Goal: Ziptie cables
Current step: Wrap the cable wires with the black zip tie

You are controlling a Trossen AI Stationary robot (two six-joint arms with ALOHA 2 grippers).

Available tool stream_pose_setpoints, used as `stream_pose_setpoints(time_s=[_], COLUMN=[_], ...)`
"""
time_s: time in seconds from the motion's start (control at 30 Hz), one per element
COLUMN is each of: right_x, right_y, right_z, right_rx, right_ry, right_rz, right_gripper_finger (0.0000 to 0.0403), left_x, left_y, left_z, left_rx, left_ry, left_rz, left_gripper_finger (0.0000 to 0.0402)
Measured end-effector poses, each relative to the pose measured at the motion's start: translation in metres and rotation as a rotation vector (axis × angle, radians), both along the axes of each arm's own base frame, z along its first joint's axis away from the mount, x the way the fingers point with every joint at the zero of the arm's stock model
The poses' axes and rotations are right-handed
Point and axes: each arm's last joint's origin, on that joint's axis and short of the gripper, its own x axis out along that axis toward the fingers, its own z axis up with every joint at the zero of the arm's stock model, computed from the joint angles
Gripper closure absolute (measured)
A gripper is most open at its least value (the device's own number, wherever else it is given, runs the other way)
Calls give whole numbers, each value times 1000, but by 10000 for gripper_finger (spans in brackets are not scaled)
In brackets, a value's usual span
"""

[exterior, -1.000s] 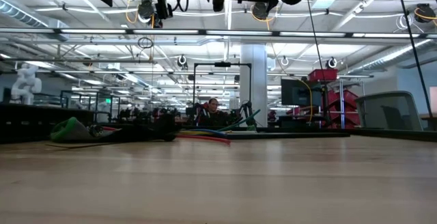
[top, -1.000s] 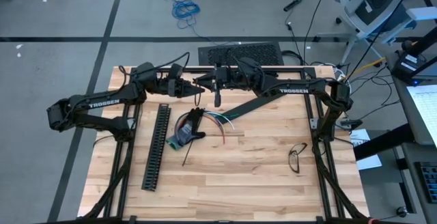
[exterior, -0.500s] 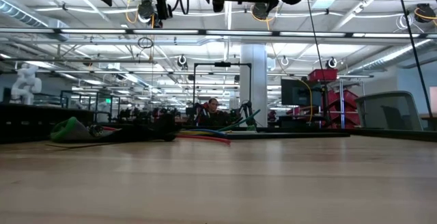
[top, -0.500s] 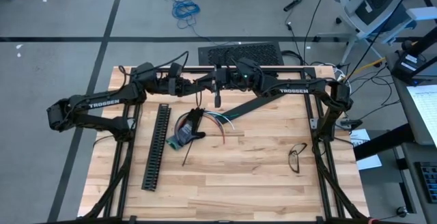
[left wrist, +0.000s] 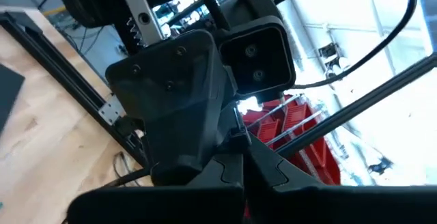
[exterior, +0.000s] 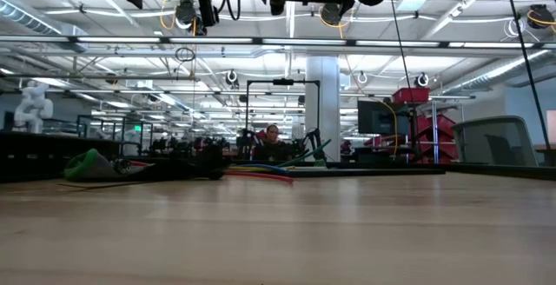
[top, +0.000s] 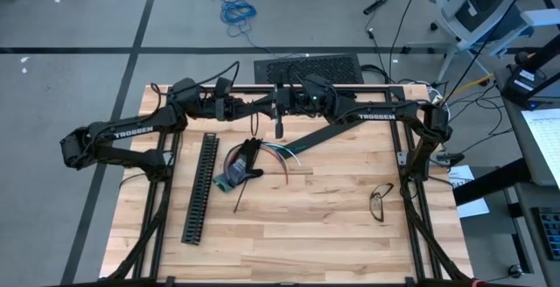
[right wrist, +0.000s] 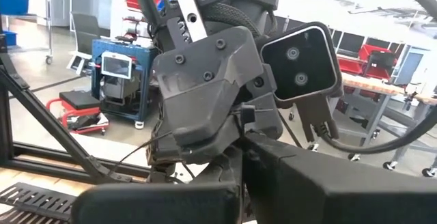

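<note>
Both arms are raised over the table's far edge, fingertips facing each other. My left gripper (top: 262, 108) (left wrist: 243, 173) is shut, its tips right at the tips of my right gripper (top: 280, 105) (right wrist: 242, 176), which is shut on a thin black ziptie (top: 278, 126). The cables (top: 255, 157) (exterior: 252, 174), a loose bundle of coloured wires with a dark and teal glove on it, lie on the tabletop below the grippers, touched by neither. My right gripper pinches the black ziptie near its upper end (top: 278, 112), fingers level and coming from the table's right. The strip hangs below the fingers, lifted clear of the table. My left gripper meets it fingertip to fingertip; whether it touches the strip I cannot tell.
A long black slotted channel (top: 199, 186) lies left of the cables. A loose black stick (top: 239, 198) lies near the bundle. A pair of eyeglasses (top: 381, 201) sits toward the right edge. A black bar (top: 319, 134) slants across the far half. Bare wood fills the near half.
My left gripper has moved slightly toward the table's far edge. The right gripper, the hanging ziptie and the cables have stayed where they were.
</note>
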Motion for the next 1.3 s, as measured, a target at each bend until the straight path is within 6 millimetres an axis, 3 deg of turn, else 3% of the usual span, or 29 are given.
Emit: stream_pose_setpoints(time_s=[0.17, 0.67, 1.3], right_x=[0, 0, -1], right_y=[0, -1, -3], right_z=[0, -1, 0], right_rx=[0, 2, 5], right_ry=[-2, 5, -7], right_rz=[-3, -10, -6], right_gripper_finger=[403, 403, 403], left_x=[0, -1, 0], left_y=[1, 1, -1], left_z=[0, 1, 1], left_rx=[26, 23, 32], left_ry=[-4, -11, -6], left_rz=[8, 7, -24], left_gripper_finger=[392, 272, 259])
